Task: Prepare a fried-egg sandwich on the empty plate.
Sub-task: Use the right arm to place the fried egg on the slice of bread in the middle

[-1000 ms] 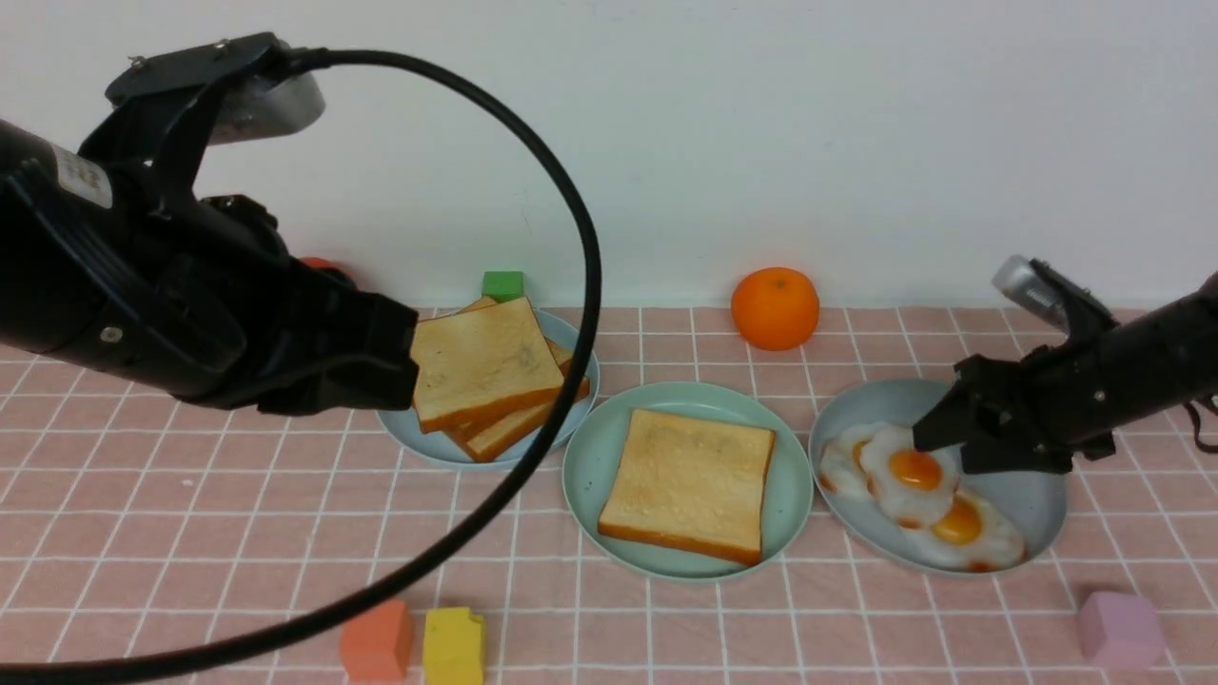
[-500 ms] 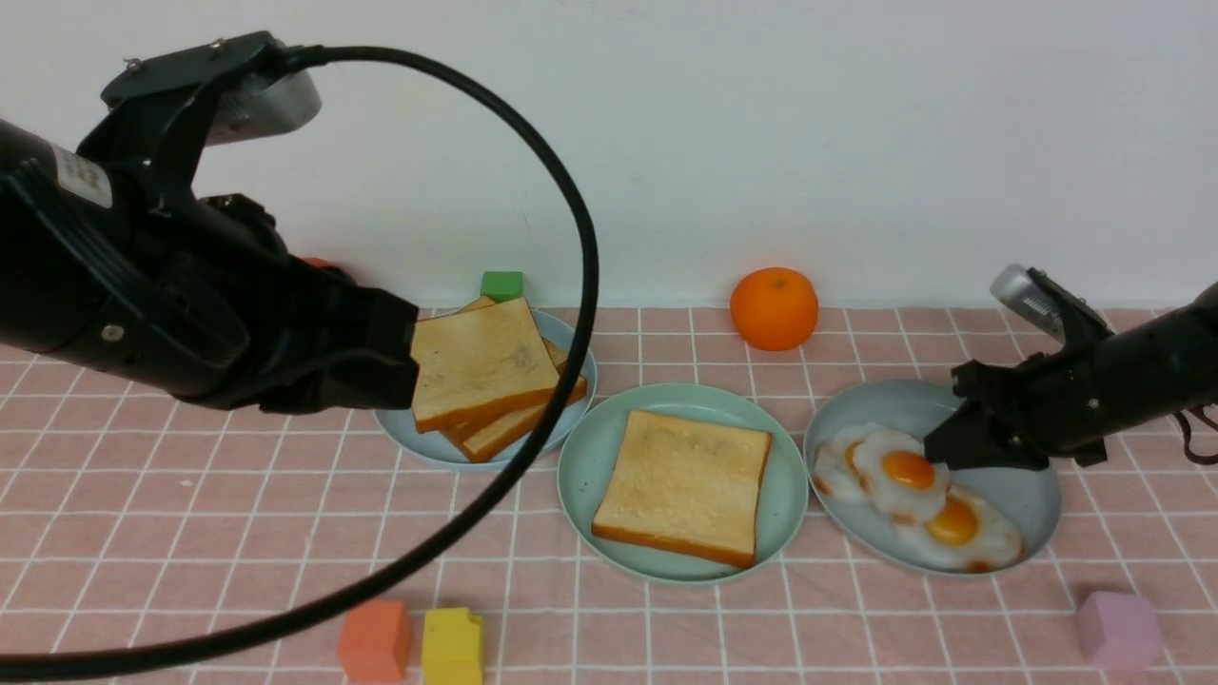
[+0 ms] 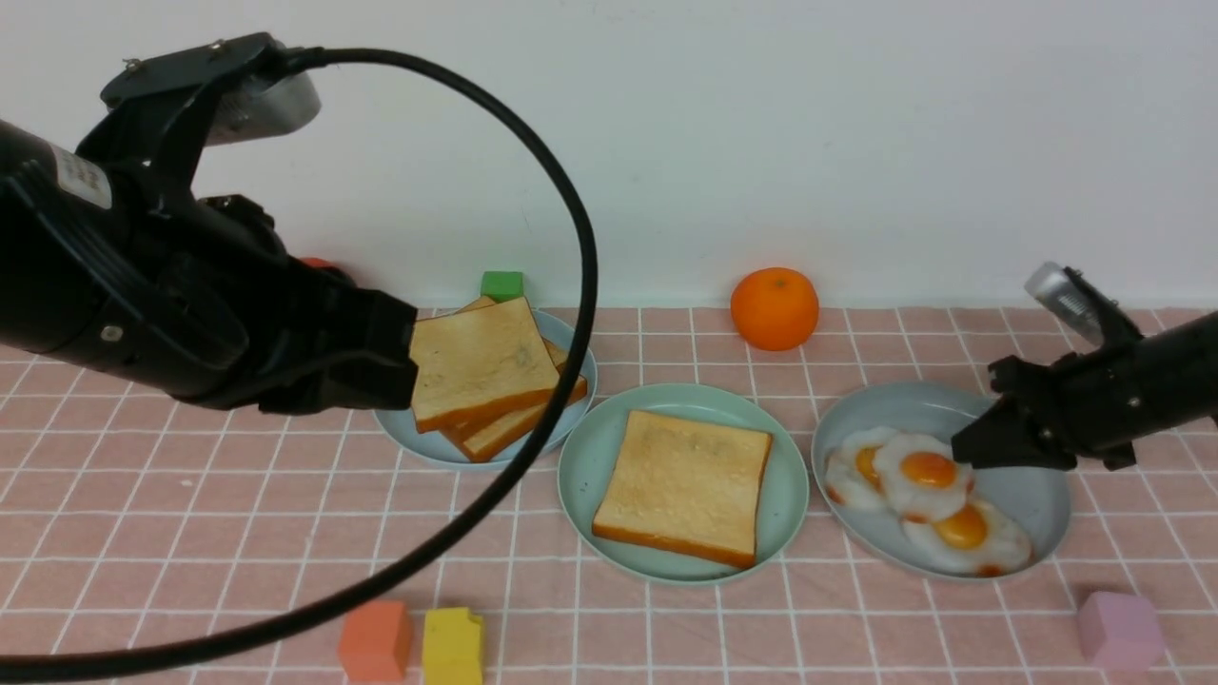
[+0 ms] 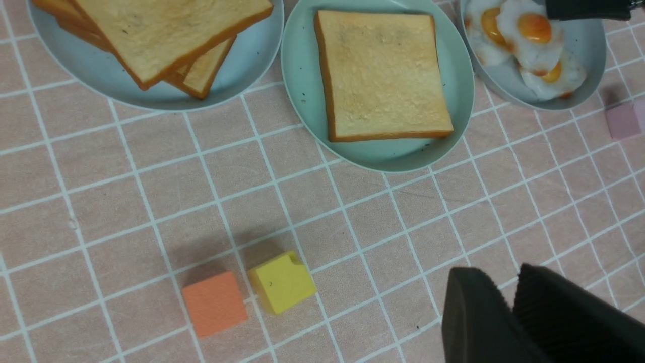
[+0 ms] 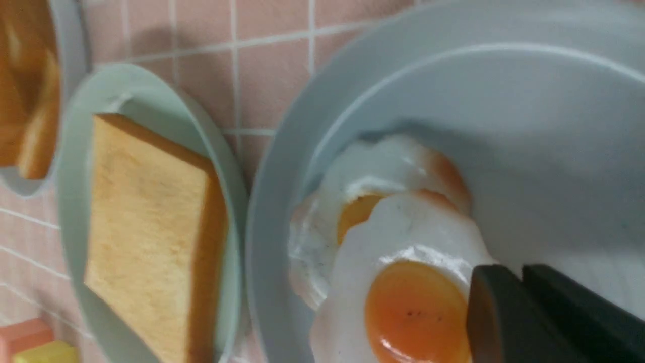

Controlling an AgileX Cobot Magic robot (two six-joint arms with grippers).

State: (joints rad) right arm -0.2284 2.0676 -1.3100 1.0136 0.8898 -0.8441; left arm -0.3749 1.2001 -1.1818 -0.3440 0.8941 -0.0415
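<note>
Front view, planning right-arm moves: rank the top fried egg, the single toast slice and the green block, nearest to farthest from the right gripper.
1. Top fried egg, at the right gripper, right side.
2. Single toast slice, on the middle mint-green plate.
3. Green block, back left by the wall.

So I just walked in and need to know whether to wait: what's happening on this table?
A toy fried-egg sandwich is under way. One square tan toast slice lies on the round mint-green plastic plate. The right gripper is down at the pale blue-grey plate of eggs, jaws closed on the edge of the top white, orange-yolked fried egg, not yet lifted. The left gripper hangs empty above the pink checked cloth, jaws partly open. More toast slices sit stacked on another blue-grey plate.
</note>
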